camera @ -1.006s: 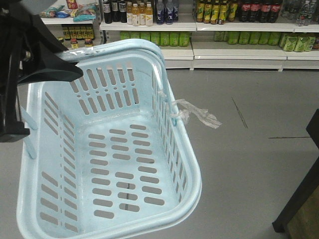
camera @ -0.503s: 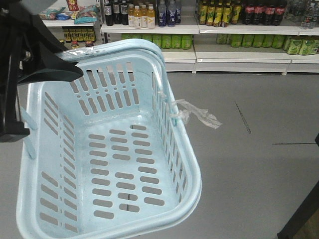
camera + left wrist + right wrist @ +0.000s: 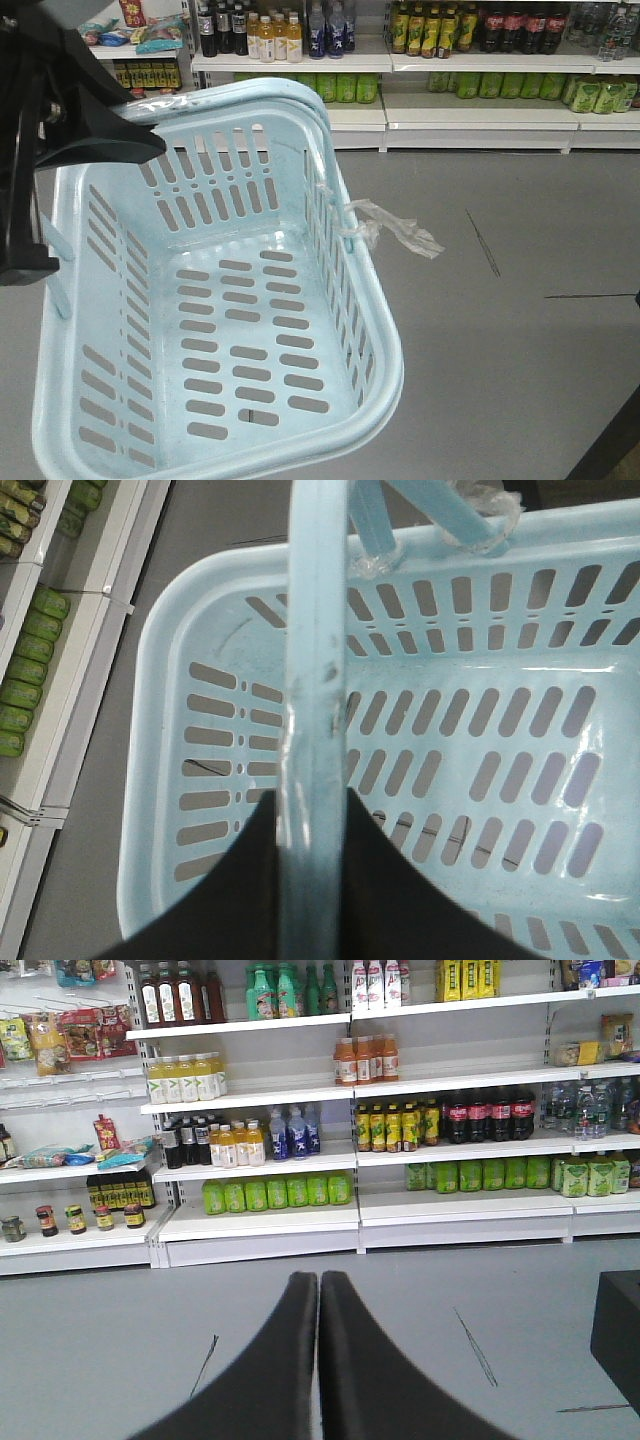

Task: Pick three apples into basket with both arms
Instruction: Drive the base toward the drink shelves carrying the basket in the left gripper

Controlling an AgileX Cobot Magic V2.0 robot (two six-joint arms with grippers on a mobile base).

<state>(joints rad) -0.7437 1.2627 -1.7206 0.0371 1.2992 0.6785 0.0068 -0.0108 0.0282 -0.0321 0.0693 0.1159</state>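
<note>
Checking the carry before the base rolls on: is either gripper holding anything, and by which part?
The left gripper is shut on the handle of the basket. The right gripper is shut, with nothing between its fingers.

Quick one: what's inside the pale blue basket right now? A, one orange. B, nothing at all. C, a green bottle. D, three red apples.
B: the basket shows only its bare slotted bottom in both the front view and the left wrist view, and nothing lies on it.
</note>
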